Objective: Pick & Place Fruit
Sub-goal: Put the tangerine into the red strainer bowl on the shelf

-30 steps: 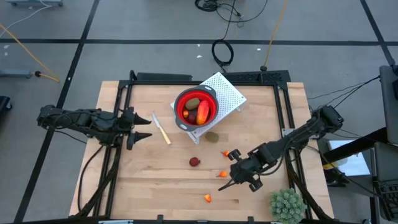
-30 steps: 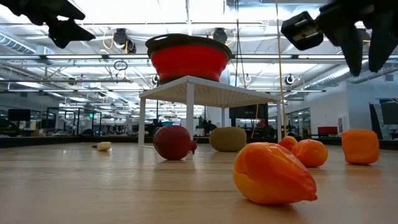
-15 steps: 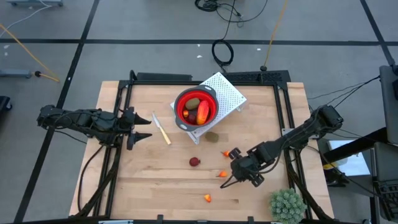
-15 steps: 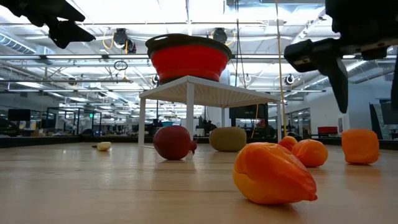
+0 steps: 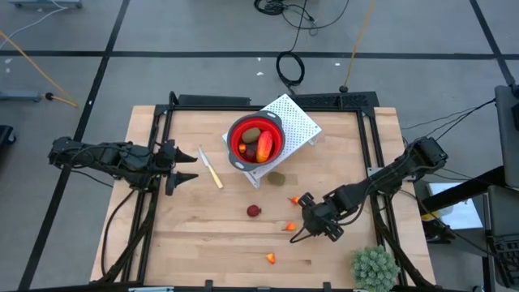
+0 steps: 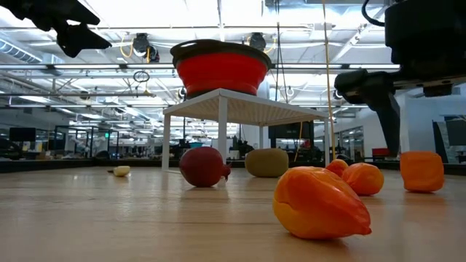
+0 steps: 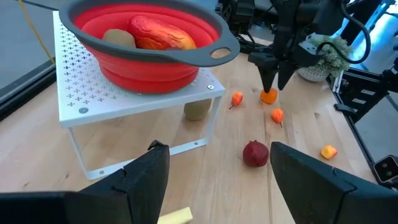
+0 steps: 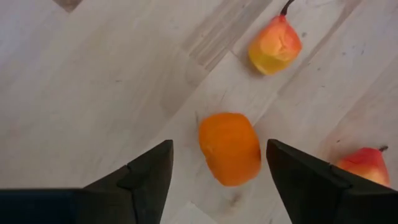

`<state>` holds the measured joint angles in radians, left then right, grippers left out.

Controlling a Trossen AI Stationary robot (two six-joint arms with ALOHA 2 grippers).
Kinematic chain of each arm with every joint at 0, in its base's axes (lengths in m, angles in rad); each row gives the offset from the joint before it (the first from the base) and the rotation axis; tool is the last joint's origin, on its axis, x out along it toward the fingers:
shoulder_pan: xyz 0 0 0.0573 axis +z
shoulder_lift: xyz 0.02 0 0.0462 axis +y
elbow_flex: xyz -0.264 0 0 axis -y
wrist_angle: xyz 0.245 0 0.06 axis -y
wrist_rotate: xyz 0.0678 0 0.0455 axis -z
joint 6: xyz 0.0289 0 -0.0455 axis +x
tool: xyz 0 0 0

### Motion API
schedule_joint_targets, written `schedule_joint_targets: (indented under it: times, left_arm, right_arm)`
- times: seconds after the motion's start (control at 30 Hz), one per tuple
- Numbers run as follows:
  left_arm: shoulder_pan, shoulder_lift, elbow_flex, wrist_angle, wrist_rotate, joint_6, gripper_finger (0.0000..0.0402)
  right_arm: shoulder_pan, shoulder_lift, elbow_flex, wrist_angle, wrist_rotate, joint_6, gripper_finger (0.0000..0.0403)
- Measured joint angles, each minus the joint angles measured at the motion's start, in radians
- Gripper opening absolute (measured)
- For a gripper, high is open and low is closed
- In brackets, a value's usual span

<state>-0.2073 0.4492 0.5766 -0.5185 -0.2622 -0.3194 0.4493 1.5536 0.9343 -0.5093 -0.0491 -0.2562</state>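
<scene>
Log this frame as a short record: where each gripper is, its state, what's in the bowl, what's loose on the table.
right gripper: open, fingers on either side of an orange fruit lying on the table, not gripping it
left gripper: open, waiting at the table's left side
red bowl: on the white perforated stand, holds fruit
loose on table: dark red ball, olive oval, several orange pieces, knife

Bright even overhead light, soft shadows, glaring ceiling lamps behind.
</scene>
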Motion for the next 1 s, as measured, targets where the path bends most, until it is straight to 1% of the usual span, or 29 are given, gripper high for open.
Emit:
schedule_joint_targets:
  times: [0.53,0.77,1.0]
  left_arm:
    - [0.000,0.000,0.000,0.001,0.000,-0.012,0.0278]
    - [0.000,0.000,0.000,0.025,0.000,-0.022,0.0278]
    - [0.000,0.000,0.000,0.029,0.000,-0.022,0.0278]
  right_arm:
    - [-0.027,0.000,-0.076,0.135,-0.001,0.000,0.0228]
    - [-0.029,0.000,-0.090,0.140,-0.004,0.000,0.0194]
    - [-0.029,0.000,-0.091,0.140,-0.004,0.006,0.0151]
